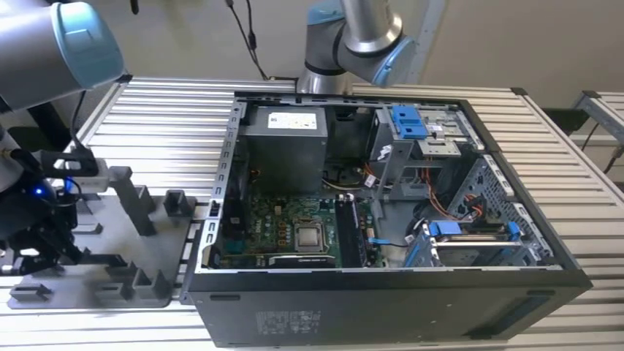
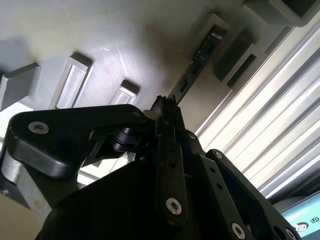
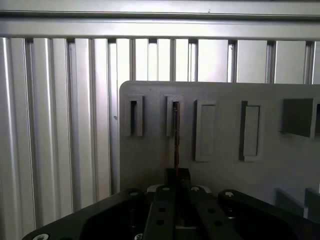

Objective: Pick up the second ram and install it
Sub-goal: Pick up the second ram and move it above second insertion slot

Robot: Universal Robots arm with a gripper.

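Closest in both wrist views, the black pincer (image 3: 176, 174) has its two fingers drawn together on the thin edge of the second ram (image 3: 176, 137). Whatever part of the stick lies under and behind the fingers is hidden. In the first wrist view the ram is seen edge-on, as a thin dark line. The second wrist view shows a little of its side (image 2: 202, 52), though the chips cannot be counted.

The stick stands on edge on the grey holder tray (image 3: 150, 150), with its far end seated in a slotted post (image 3: 175, 116). Four narrow posts stand in one row: two have open slits, one of them holding the ram's end, and the slits of the other two are hard to make out. A fifth, wider block (image 3: 299, 117) is cut off by the picture edge. One ram can be seen on the tray.

The tray lies on a ribbed metal surface (image 3: 60, 130). Farther off, toward the exterior view's right, one open computer case (image 1: 390, 307) lies on its side. It shows one green motherboard (image 1: 278, 230) and two blue drive brackets (image 1: 410, 123). Whether a stick already sits in its slots cannot be told.
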